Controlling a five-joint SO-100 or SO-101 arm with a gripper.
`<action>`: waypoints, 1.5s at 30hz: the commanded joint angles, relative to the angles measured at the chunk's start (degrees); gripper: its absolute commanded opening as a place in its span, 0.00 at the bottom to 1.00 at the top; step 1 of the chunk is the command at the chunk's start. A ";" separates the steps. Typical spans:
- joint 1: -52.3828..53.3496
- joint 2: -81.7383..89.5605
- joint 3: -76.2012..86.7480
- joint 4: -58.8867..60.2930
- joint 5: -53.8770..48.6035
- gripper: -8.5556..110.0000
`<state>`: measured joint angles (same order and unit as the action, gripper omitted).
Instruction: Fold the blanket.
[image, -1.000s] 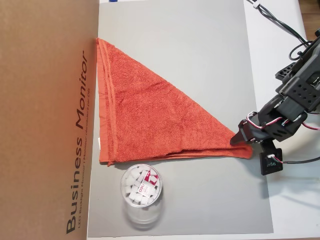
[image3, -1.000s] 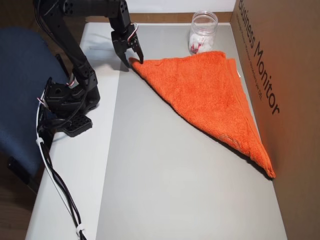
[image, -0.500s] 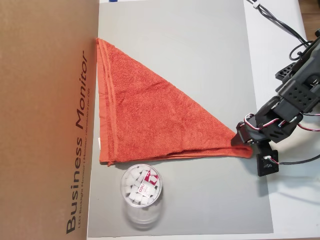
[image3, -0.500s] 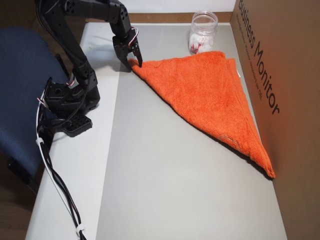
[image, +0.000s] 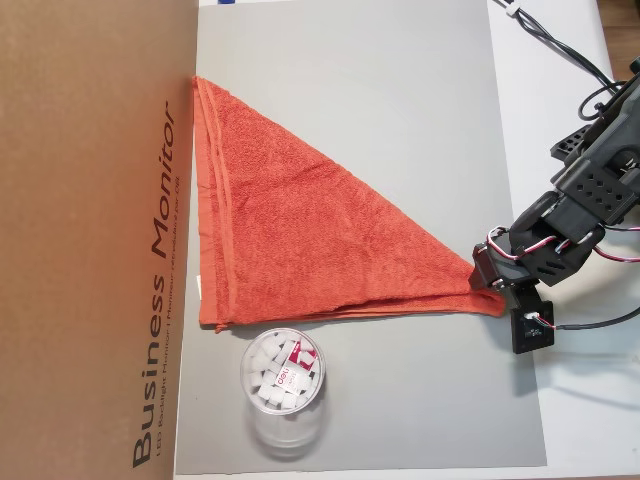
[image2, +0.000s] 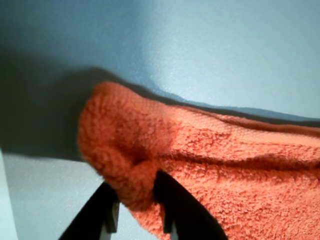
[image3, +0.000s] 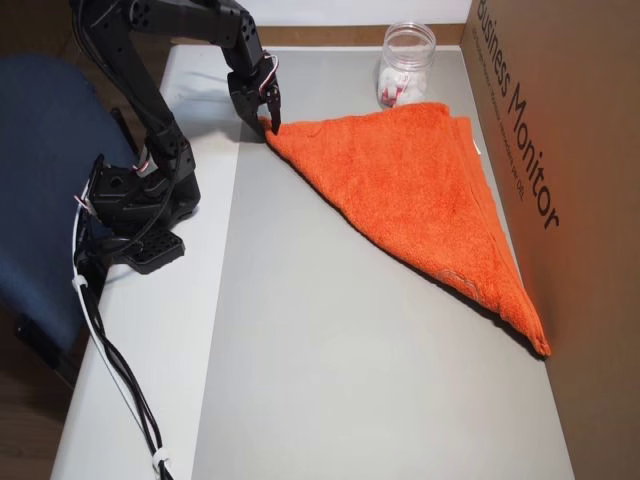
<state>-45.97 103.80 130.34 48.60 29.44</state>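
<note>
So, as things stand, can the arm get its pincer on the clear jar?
Probably, but not right away: the pincer is shut on the blanket corner. The jar stands apart on the mat, nothing between.

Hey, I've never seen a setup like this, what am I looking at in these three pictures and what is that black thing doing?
The black thing is a small robot arm on a table. Two pictures come from cameras looking down; the close-up comes from a camera riding on the arm's wrist. On the grey mat lies an orange-red terry-cloth towel, already folded into a triangle. A clear plastic jar stands beside it, and a brown cardboard box borders the mat. The arm's gripper has its jaws closed on the towel's pointed corner, which the close-up shows bunched between them.
</note>
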 joint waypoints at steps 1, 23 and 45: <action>-0.18 0.18 0.18 -0.88 0.62 0.10; 0.26 1.14 1.49 -6.59 0.70 0.07; 3.08 1.32 -11.43 -0.09 5.54 0.07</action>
<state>-43.86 103.71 122.08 48.16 35.07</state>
